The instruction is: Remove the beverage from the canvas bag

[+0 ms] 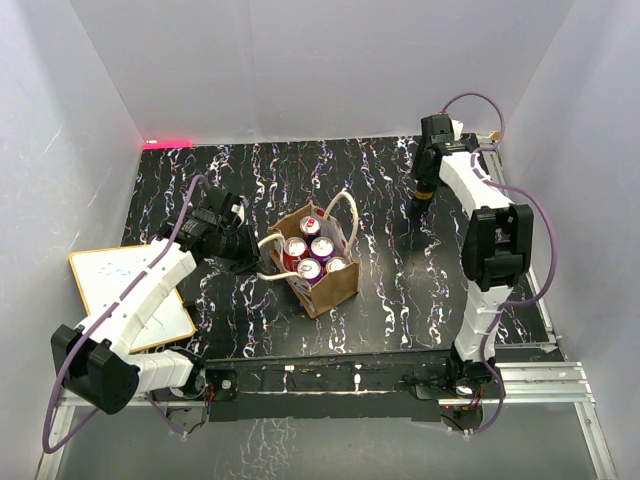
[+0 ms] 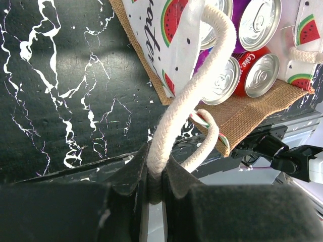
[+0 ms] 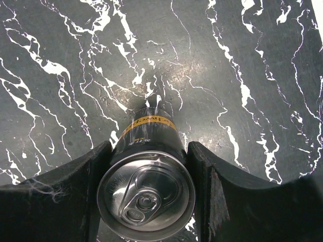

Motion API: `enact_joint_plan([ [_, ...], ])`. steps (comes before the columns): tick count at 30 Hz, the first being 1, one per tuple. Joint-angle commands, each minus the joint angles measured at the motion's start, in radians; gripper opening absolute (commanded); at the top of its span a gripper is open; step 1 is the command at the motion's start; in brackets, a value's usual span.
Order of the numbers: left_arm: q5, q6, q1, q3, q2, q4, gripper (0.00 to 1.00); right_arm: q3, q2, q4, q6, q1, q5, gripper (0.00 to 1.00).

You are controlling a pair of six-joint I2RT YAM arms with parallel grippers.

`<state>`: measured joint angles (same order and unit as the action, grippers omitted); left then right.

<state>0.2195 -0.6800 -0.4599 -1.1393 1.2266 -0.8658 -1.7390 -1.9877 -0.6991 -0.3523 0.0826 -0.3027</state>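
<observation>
A white board (image 1: 130, 295) lies at the left edge of the black marbled worktop (image 1: 400, 270), partly under the left arm. Just to its right, the left gripper (image 1: 232, 243) is pressed tight on one cream rope handle (image 2: 174, 111) of the canvas bag (image 1: 338, 288). The rope rises out from between its dark fingers (image 2: 126, 176) and curves up to the bag's rim. The bag stands near the middle of the worktop with its mouth open, showing a watermelon-print lining (image 2: 171, 30). Several cans are packed upright inside, among them a red Coke can (image 2: 260, 75) and purple ones (image 1: 322, 247). The second handle (image 1: 345, 205) arches over the bag's far side. Well apart from the bag, toward the far right of the worktop, the right gripper (image 1: 425, 195) pinches a dark can (image 3: 146, 191) with an orange band. One finger sits on each side of the can's body, and its silver top with the pull tab faces the wrist camera. This can is outside the bag, over bare worktop, and whether its base touches the surface cannot be told
</observation>
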Motion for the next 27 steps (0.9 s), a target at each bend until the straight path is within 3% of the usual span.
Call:
enact_joint_plan([
  [1,-0.006,0.013,0.002,-0.039,-0.002,-0.023,0.0,-0.06,0.016,0.117,0.017,0.044,-0.09,0.08],
  [4,0.0,-0.004,0.003,-0.024,-0.019,-0.018,0.0,-0.015,0.025,0.118,-0.005,0.049,-0.101,0.17],
  [9,0.002,-0.023,0.003,-0.022,-0.042,-0.011,0.0,0.064,0.077,0.133,-0.009,0.049,-0.114,0.75],
  [11,0.011,-0.033,0.003,-0.023,-0.047,0.002,0.0,0.084,0.11,0.139,0.005,0.049,-0.105,0.91],
  [14,0.033,-0.048,0.003,-0.017,-0.052,0.024,0.0,0.091,0.154,0.111,0.021,0.05,-0.079,0.97],
  [19,0.072,-0.07,0.003,0.015,-0.07,0.059,0.0,0.133,0.291,0.011,0.014,0.051,0.0,0.98],
  [27,0.157,-0.2,0.003,0.157,-0.154,0.167,0.0,0.527,0.675,-0.007,-0.031,0.14,0.4,0.97],
])
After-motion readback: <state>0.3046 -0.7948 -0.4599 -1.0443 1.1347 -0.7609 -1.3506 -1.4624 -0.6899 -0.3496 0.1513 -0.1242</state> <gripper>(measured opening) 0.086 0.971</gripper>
